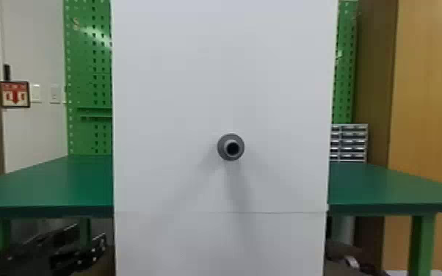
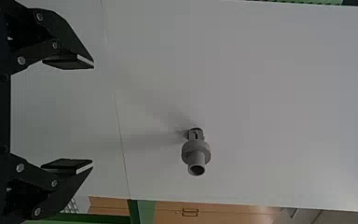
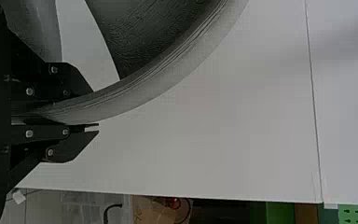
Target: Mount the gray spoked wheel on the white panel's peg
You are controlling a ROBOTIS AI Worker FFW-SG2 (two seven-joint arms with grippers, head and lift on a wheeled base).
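Note:
In the head view the gray peg [image 1: 231, 147] sticks out of the upright white panel [image 1: 180, 91], with nothing mounted on it. The left wrist view shows the same peg [image 2: 196, 156] beyond my left gripper [image 2: 93, 115], whose two fingers stand wide apart with nothing between them. In the right wrist view, my right gripper [image 3: 95, 108] is shut on the rim of the gray spoked wheel [image 3: 168, 70]. Part of a spoke [image 3: 140, 32] shows inside that rim, and the white panel [image 3: 223, 135] is behind. The wheel's hub is out of sight.
A green table [image 1: 47, 183] extends on both sides of the panel, with small drawers [image 1: 354, 143] on its right part. Green pegboard [image 1: 88, 73] stands behind, and a wooden cabinet [image 1: 422, 91] is at the right. A seam crosses the panel below the peg.

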